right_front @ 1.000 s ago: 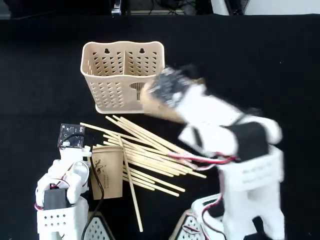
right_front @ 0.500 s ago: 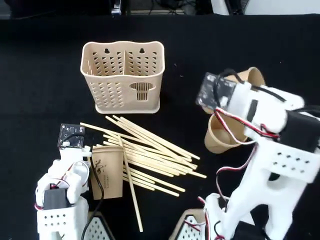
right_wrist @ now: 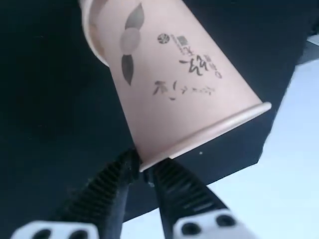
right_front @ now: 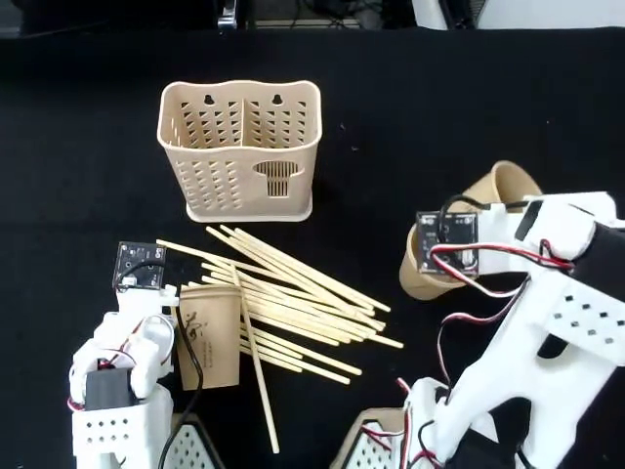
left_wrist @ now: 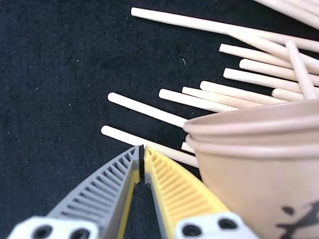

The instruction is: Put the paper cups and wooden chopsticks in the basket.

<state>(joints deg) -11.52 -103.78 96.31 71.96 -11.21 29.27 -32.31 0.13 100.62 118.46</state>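
A beige basket is seen standing upright left of centre toward the back of the black surface. A loose fan of wooden chopsticks is spread nearer than the basket, and stacked cups lie on their side at the fan's near left edge, touching several sticks. The left end effector is seen clenched with nothing between its fingers, just beside the stacked cups. At the right, well apart from the basket, a paper cup is pinched by its rim in the right end effector. A second cup mouth is possibly shown beneath that arm in the high view, though this cannot be told for certain.
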